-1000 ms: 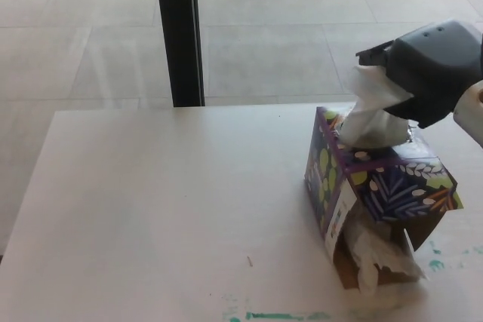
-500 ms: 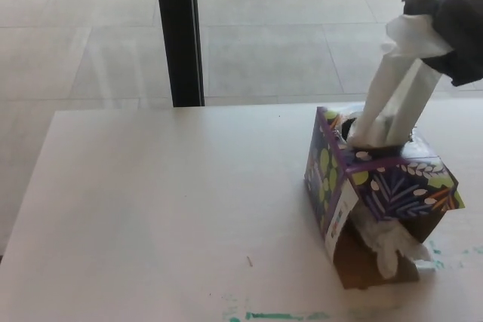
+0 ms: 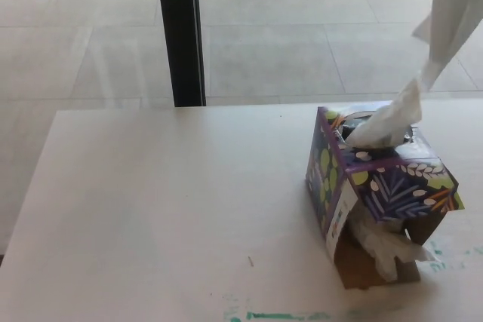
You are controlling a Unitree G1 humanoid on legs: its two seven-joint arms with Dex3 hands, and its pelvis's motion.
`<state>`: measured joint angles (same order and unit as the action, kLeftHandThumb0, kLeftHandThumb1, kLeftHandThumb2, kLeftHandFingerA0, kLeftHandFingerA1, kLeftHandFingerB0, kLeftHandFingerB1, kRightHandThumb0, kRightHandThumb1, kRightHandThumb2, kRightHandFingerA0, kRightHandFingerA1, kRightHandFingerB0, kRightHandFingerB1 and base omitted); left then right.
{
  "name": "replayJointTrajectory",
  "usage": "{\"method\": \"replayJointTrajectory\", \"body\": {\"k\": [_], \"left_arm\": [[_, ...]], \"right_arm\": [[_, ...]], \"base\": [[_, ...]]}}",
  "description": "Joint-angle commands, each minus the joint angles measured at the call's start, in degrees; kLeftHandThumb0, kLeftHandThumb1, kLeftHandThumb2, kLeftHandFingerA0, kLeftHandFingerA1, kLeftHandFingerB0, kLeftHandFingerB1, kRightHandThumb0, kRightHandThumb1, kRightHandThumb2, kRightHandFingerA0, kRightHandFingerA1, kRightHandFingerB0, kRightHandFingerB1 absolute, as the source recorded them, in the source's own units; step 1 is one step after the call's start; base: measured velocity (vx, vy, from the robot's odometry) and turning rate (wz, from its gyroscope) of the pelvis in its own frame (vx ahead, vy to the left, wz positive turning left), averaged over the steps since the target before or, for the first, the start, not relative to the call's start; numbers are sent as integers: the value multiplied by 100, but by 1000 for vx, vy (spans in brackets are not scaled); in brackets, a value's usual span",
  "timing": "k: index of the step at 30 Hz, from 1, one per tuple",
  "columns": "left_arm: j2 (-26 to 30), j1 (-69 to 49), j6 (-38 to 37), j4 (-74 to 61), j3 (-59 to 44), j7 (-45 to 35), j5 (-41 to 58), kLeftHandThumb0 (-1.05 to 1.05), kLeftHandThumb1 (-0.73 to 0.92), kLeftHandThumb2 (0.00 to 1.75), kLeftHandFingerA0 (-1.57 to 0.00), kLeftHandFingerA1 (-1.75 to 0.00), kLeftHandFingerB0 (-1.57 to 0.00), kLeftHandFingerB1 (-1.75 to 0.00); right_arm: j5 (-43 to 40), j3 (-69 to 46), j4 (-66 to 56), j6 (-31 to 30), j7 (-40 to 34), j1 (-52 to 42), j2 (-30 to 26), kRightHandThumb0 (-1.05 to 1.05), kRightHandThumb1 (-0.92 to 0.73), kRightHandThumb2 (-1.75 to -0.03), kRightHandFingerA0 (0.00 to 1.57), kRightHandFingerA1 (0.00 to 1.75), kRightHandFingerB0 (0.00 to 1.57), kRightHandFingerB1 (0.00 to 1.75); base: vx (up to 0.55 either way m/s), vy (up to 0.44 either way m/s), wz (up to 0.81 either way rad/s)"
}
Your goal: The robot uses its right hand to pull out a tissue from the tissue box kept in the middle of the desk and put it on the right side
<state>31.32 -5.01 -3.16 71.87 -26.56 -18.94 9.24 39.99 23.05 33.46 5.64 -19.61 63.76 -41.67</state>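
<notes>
A purple tissue box (image 3: 385, 186) with a leaf pattern stands on the white desk (image 3: 166, 209), right of centre. Its near side is torn open, and crumpled tissue (image 3: 389, 246) spills out there. A long white tissue (image 3: 445, 28) stretches from the box's top slot up to the picture's top right corner. Its lower end (image 3: 385, 130) still meets the slot. Neither hand shows in the head view; whatever holds the tissue is above the frame.
A black post (image 3: 179, 32) stands behind the desk's far edge, with tiled floor (image 3: 287, 43) beyond it. Green paint marks (image 3: 279, 314) lie along the desk's near edge.
The right hand rose with the tissue and left the picture at the top right. The tissue has been drawn much longer out of the box. The box stayed put.
</notes>
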Motion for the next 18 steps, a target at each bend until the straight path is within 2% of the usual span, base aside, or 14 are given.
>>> {"method": "replayJointTrajectory", "body": {"k": [1, 2, 3, 5, 7, 8, 9, 10, 11, 12, 13, 14, 15, 18], "left_arm": [[130, -166, -208, 0, -137, -89, 197, -57, 87, 66, -54, -61, -52, -47], [128, -184, -224, -14, -159, -143, 227, -57, 86, 65, -54, -63, -52, -47], [120, -174, -207, -7, -176, -115, 243, -57, 86, 65, -56, -64, -53, -47], [116, -173, -199, -11, -180, -98, 240, -57, 86, 65, -55, -63, -55, -48], [112, -197, -219, 15, -195, -61, 241, -58, 85, 65, -57, -62, -55, -47], [111, -198, -220, 14, -198, -62, 239, -58, 85, 65, -57, -62, -55, -47], [110, -200, -216, 11, -196, -57, 233, -58, 85, 65, -57, -61, -56, -47], [106, -205, -205, 10, -197, -59, 234, -58, 85, 65, -54, -59, -55, -47], [97, -210, -201, 11, -214, -76, 252, -58, 85, 65, -55, -60, -54, -47], [96, -211, -204, 10, -216, -77, 254, -58, 85, 65, -55, -60, -54, -47], [102, -218, -252, 37, -153, -23, 177, -58, 86, 65, -58, -60, -56, -46], [98, -218, -259, 40, -148, -17, 172, -58, 86, 65, -58, -60, -56, -46], [95, -211, -242, 50, -171, -29, 202, -59, 86, 65, -57, -61, -56, -46], [73, -217, -260, 64, -217, -35, 248, -58, 85, 65, -57, -62, -58, -48]], "right_arm": [[546, -590, 562, 311, -1515, 1179, -720, -36, -52, -106, 128, 136, 83, 102], [533, -616, 670, 340, -1552, 1268, -746, -37, -52, -105, 129, 137, 82, 100], [525, -628, 759, 367, -1607, 1340, -755, -30, -59, -89, 106, 169, 80, 107], [507, -670, 978, 523, -1720, 1481, -872, -31, -63, -82, 103, 169, 80, 107], [581, -671, 1151, 530, -1947, 1543, -955, -32, -64, -82, 100, 175, 76, 142], [593, -666, 1193, 548, -1982, 1561, -956, -32, -64, -82, 100, 175, 76, 142], [586, -670, 1244, 593, -2008, 1568, -972, -36, -67, -79, 101, 175, 76, 139], [556, -693, 1256, 661, -1975, 1487, -1050, -39, -53, -106, 128, 139, 89, 115], [555, -686, 1161, 762, -1817, 1266, -1201, -30, -63, -92, 102, 171, 76, 123], [565, -677, 1148, 799, -1788, 1223, -1232, -30, -63, -92, 102, 171, 76, 123], [611, -653, 933, 621, -1566, 867, -1283, -36, -62, -86, 105, 163, 87, 96], [622, -648, 919, 611, -1547, 842, -1286, -36, -62, -86, 105, 163, 87, 96], [521, -671, 764, 788, -1395, 465, -1346, -38, -64, -71, 102, 158, 86, 83], [447, -689, 573, 997, -1273, 1, -1422, -35, -65, -75, 101, 158, 85, 90]], "base": [[0, 0, 0], [0, 0, 0], [0, 0, 0], [0, 0, 0], [0, 0, 0], [0, 0, 0], [0, 0, 0], [0, 0, 0], [0, 0, 0], [0, 0, 0], [0, 0, 0], [0, 0, 0], [0, 0, 0], [0, 0, 0]]}}
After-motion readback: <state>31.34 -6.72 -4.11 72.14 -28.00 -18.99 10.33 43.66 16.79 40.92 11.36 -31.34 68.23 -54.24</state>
